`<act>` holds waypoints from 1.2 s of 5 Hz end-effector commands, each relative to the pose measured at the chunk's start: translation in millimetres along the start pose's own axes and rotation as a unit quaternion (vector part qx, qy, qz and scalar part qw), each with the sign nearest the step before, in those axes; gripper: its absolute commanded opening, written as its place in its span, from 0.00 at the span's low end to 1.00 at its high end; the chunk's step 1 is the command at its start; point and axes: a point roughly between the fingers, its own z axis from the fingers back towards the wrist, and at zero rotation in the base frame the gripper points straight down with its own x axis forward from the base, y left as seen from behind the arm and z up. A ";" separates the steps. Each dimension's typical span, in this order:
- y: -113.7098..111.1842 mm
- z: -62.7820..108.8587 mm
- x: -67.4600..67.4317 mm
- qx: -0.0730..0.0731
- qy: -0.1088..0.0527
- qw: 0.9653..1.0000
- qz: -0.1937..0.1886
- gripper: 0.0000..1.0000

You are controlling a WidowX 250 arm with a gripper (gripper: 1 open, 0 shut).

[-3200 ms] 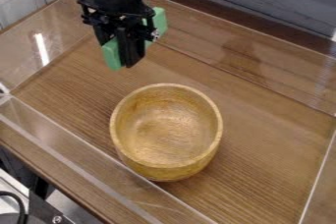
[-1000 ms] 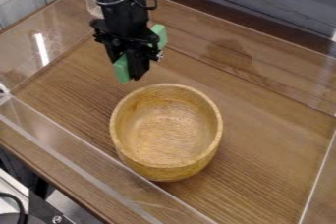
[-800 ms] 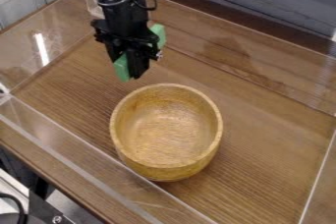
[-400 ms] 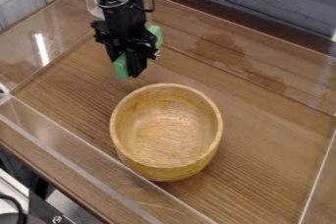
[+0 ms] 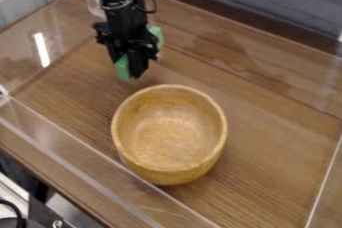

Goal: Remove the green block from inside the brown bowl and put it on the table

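Down toward the table (image 5: 267, 92) goes the arm, lower than a moment ago. Beside it the brown bowl (image 5: 168, 133) sits empty. Pinched in the gripper (image 5: 132, 69) is the green block (image 5: 136, 66), so letting go is what is left.

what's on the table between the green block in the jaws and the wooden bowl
Nothing: in the camera view, only bare wood-grain table separates the small green block from the round tan wooden bowl.
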 end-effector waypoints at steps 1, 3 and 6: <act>10.6 10.6 12.5 0.012 -0.025 1.000 0.006 0.00; 13.7 20.2 14.1 0.009 -0.027 1.000 0.010 1.00; 4.8 6.2 26.3 -0.002 -0.018 1.000 0.013 1.00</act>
